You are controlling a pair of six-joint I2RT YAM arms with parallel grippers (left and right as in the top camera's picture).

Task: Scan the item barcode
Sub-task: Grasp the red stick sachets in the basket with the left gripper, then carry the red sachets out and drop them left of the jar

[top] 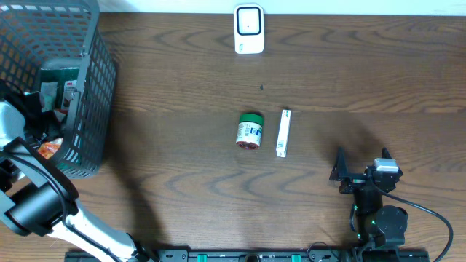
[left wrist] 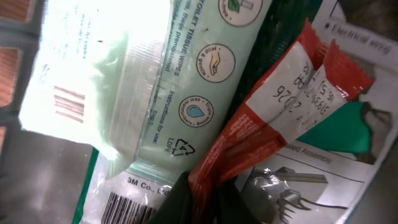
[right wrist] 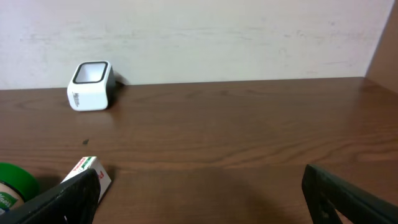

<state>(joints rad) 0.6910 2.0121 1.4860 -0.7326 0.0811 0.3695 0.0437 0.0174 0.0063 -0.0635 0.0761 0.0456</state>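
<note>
Picking: left end effector [left wrist: 193, 194] is pinching red packet [left wrist: 261, 118] in basket [top: 87, 80] | right end effector [right wrist: 205, 193] is hanging wide apart | next: lifting it out, barcode facing scanner [top: 248, 29]

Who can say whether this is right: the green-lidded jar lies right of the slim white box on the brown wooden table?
Wrong side. In the overhead view the green-lidded jar lies left of the slim white box on the brown wooden table.
</note>
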